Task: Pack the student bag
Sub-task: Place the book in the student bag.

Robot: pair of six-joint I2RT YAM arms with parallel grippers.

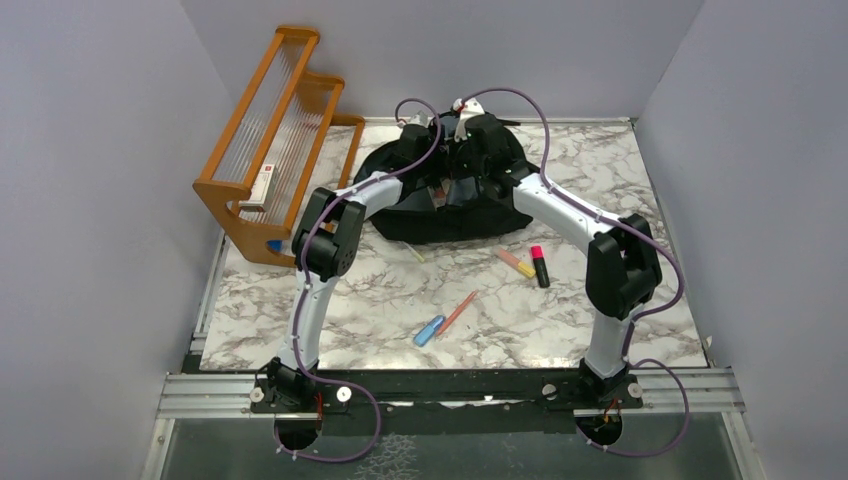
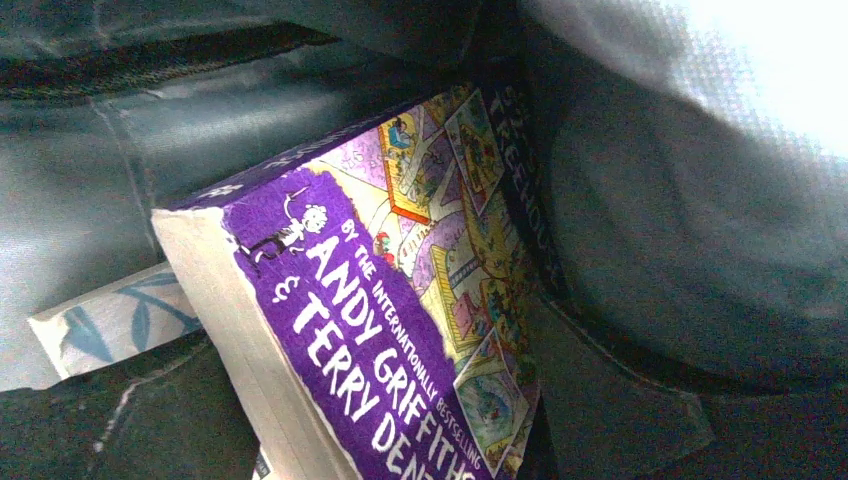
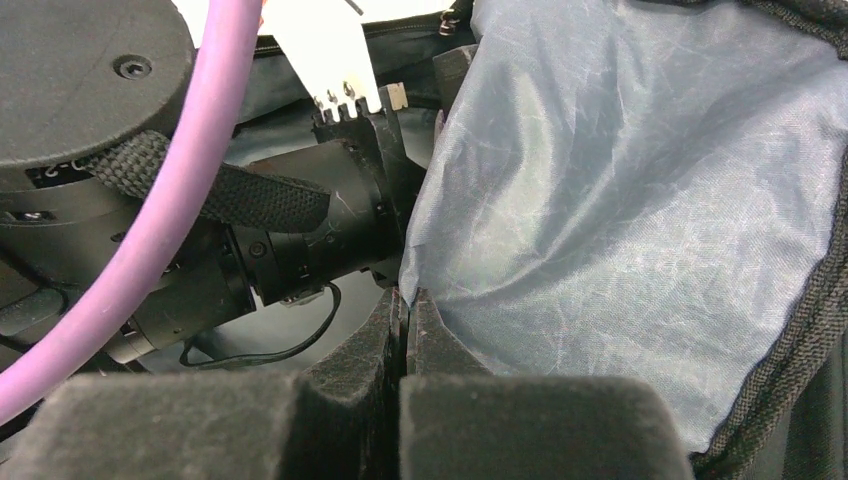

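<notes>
Two arms meet over the large soft black fabric student bag [image 1: 450, 215], which sits at the far middle of the marble-patterned table [image 1: 620, 310]. Your right gripper [image 3: 405, 310] is clamped tight on the edge of the bag's grey lining [image 3: 620, 200], most likely to lift the mouth open so the other arm can work inside. Your left gripper is down in that opening; no view shows its jaws, so you cannot tell how wide they stand or whether they hold anything. Only the left wrist view looks inside: a purple paperback book [image 2: 370, 330] lies tilted against the lining, with a white, blue-leaf-patterned booklet [image 2: 110, 325] just beside it. Only the overhead view shows what remains outside: a pink highlighter [image 1: 539, 265], an orange highlighter [image 1: 515, 263], a blue marker [image 1: 429, 330] and a thin orange pen [image 1: 460, 310] lie loose on the table, so packing looks part done.
</notes>
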